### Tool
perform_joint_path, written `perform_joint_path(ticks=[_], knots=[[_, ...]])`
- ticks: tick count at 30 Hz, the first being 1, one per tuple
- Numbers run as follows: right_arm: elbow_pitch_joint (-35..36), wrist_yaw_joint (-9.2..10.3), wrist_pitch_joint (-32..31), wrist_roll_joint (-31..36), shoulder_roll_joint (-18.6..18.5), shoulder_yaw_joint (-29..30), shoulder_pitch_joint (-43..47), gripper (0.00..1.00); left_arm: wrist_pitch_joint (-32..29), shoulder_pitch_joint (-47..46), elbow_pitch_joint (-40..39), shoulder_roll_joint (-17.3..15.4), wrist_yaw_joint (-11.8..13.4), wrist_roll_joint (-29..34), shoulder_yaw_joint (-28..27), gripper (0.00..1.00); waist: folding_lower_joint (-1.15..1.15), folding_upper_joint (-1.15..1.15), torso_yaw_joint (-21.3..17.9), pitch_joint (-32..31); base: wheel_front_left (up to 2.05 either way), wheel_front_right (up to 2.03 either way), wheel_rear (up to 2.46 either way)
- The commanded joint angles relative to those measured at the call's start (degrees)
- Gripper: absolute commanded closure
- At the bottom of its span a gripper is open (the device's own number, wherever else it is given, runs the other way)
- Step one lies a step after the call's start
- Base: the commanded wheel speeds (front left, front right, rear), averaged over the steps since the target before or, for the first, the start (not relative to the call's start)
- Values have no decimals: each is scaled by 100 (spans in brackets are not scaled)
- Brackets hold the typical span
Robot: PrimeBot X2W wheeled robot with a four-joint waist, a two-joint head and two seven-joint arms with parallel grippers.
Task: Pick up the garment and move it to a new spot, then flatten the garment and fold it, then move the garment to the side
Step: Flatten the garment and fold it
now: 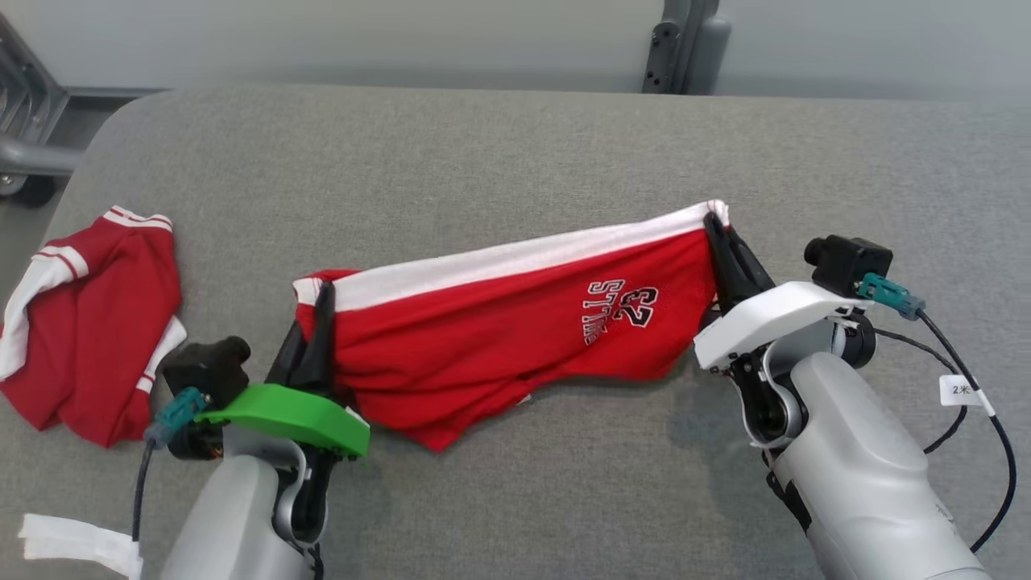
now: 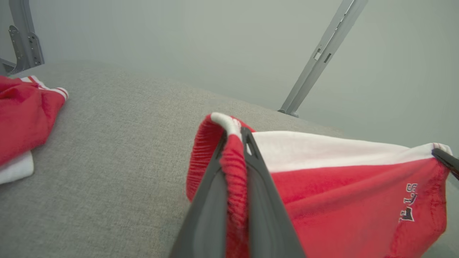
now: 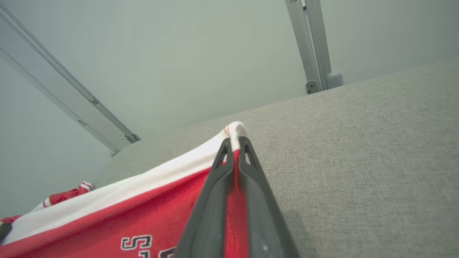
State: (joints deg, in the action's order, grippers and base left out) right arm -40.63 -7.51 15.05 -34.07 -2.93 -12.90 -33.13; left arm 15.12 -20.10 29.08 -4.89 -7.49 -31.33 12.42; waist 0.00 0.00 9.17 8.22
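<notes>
So here's where I'm at with the rig. The garment [image 1: 499, 330], a pair of red shorts with a white band, is strung out between both arms over the middle of the grey fabric table [image 1: 515, 137]. The left gripper [image 1: 324, 294] is pinched tight on the left end of the band. In the left wrist view its dark fingers [image 2: 211, 200] have a bunched fold of red cloth squeezed between them, with the white edge poking out past the tips. The right gripper [image 1: 713, 221] is clamped hard on the opposite end of the band, with just a sliver of red showing between its fingers.

The long axis runs left to right across the head view, but tilted: the right end sits farther from the robot than the left end. The white band is pulled fairly straight along the far edge, and the red legs hang on my side in wrinkles. There's a shadow under the right half. I can't tell if the lowest red corner touches the table. The black and white print [image 1: 620, 310] sits near the right end, turned sideways from the head camera.

A second red garment [image 1: 89, 322] lies crumpled at the table's left edge, well apart from the held one.
</notes>
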Motion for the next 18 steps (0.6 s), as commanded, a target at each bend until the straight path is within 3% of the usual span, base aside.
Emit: perform_joint_path(ticks=[1,10,18], knots=[[170,5,19,45,-31,85,93,100,4,-152,-45,-148,2,39,12,100,0,0,-383,-382,0,0,0],[1175,6,18,97,-88,254,-175,100,-279,-1120,-299,-790,5,-418,368,100,0,0,-1160,-777,0,0,0],[1272,7,18,149,-291,198,-1145,100,-780,-2391,-344,-1147,6,-653,440,100,0,0,-1450,-116,0,0,0]])
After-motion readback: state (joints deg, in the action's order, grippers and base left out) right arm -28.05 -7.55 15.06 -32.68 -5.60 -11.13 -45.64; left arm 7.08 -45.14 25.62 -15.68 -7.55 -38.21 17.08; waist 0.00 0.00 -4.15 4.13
